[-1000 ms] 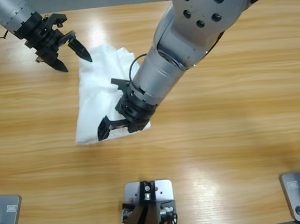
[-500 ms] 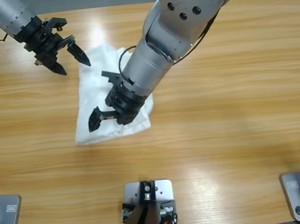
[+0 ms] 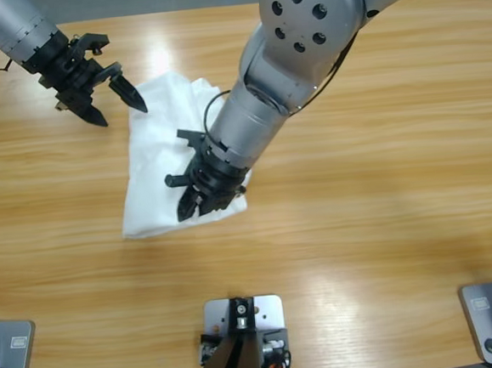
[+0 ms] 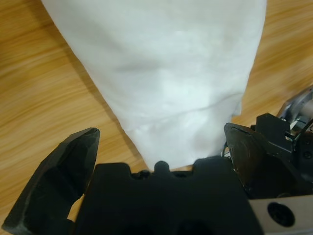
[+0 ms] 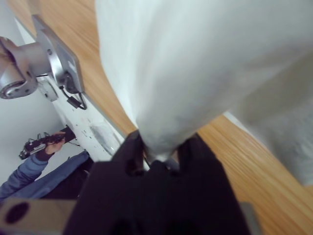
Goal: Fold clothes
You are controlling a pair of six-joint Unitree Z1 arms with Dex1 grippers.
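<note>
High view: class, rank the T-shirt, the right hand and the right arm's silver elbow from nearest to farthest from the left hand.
Measured from the left hand:
1. the T-shirt, whose upper corner lies right beside the open jaws.
2. the right hand, at the shirt's lower edge, shut on the cloth.
3. the silver elbow, at the top, right of the middle.
</note>
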